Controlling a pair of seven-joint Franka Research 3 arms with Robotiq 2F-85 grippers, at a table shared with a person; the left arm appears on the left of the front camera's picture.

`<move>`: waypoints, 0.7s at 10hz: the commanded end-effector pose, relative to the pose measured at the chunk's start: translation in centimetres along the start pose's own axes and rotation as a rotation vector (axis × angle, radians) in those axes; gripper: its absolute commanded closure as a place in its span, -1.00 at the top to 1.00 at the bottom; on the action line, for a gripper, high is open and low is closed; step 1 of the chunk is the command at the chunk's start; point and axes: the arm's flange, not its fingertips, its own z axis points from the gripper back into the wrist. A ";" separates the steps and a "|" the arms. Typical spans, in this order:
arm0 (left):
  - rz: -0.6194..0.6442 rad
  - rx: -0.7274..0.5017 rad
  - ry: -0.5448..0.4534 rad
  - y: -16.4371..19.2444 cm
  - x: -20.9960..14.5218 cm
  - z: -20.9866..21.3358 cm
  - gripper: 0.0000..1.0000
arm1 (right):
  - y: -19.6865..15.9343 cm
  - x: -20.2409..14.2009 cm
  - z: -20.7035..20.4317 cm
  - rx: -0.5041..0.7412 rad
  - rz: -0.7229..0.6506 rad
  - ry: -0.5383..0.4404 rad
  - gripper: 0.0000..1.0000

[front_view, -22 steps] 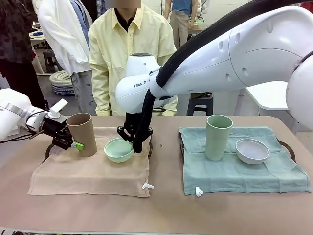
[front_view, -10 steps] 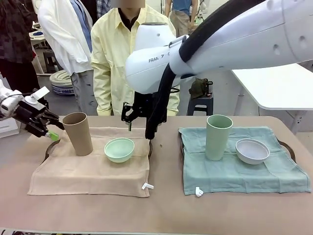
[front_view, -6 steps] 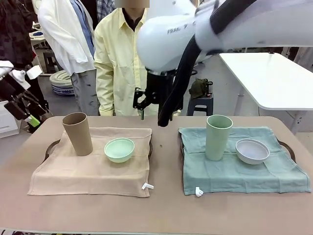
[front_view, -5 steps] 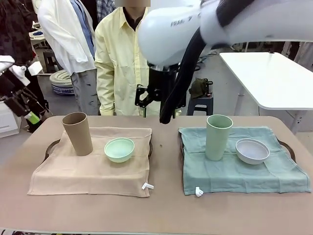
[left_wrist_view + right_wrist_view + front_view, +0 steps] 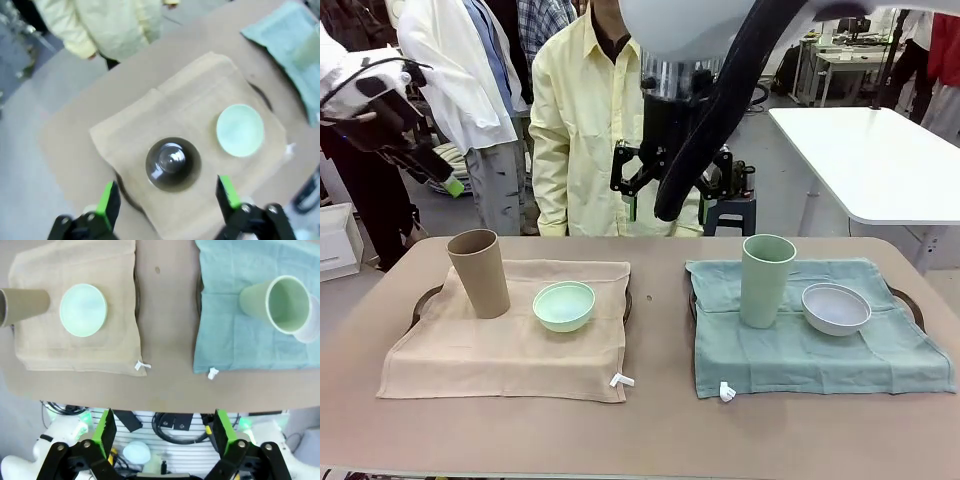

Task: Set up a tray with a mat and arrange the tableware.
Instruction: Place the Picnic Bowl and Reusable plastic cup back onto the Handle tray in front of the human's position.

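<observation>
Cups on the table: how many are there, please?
2. The tan-brown cup stands on the beige mat at the robot's left; the pale green cup stands on the teal mat at its right.

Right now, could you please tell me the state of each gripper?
Left gripper: open, holding nothing, raised above the tan-brown cup.
Right gripper: open, holding nothing, high over the table.

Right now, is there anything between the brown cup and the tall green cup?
Yes: in the front view the mint bowl sits between the brown cup and the tall green cup, then bare table.
</observation>
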 end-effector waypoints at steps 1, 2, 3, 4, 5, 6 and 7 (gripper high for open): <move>0.082 0.006 0.167 -2.2 0.5 0.5 1.00 | 0.0 -0.6 0.4 -0.005 -0.038 0.025 1.00; 0.085 0.002 0.261 -2.6 0.9 1.1 1.00 | 0.0 -0.1 -0.1 -0.009 -0.039 0.051 1.00; 0.109 0.029 0.316 -3.2 1.4 1.9 1.00 | -0.2 0.5 -0.8 -0.012 -0.044 0.075 1.00; 0.106 0.031 0.368 -3.7 1.6 2.5 1.00 | -0.4 1.1 -1.1 -0.014 -0.045 0.085 1.00; 0.101 0.011 0.410 -4.1 1.8 2.9 1.00 | -0.6 1.5 -1.4 -0.018 -0.044 0.096 1.00; 0.095 -0.007 0.430 -4.2 1.6 2.9 1.00 | -0.8 2.2 -2.1 -0.018 -0.011 0.108 1.00; 0.103 0.024 0.367 -4.0 0.3 2.2 1.00 | -0.7 1.1 -1.6 -0.033 -0.041 0.058 1.00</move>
